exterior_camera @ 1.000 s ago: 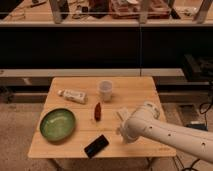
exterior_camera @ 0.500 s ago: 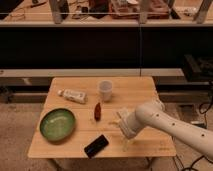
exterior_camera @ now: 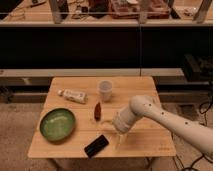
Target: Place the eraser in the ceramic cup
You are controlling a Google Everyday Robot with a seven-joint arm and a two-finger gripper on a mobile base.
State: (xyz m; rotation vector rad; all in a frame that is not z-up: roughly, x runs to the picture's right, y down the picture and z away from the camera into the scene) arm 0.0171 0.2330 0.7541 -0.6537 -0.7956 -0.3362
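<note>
The hand (exterior_camera: 114, 130) hangs low over the surface (exterior_camera: 150, 142), just right of centre, at the end of the pale arm (exterior_camera: 165, 117) that reaches in from 4 o'clock. I cannot tell from this view how far open it is or whether it has hold of anything. The eraser (exterior_camera: 96, 145), which I take to be the flat black block near the front edge, lies on the surface at about 7 o'clock from the hand, near it but apart. Its long axis runs from 8 o'clock to 2 o'clock, so its upper end points roughly toward the hand. The ceramic cup (exterior_camera: 105, 90) stands upright at about 11 o'clock from the hand, farther off than the eraser, and a reddish-brown item (exterior_camera: 97, 111) lies between cup and eraser. The green bowl (exterior_camera: 57, 124) sits at 9 o'clock and the white tube (exterior_camera: 72, 95) at 10. The eraser is not yet in the cup. The coming move likely calls for a short reach toward 7 o'clock, gripping across the block's narrow width.
</note>
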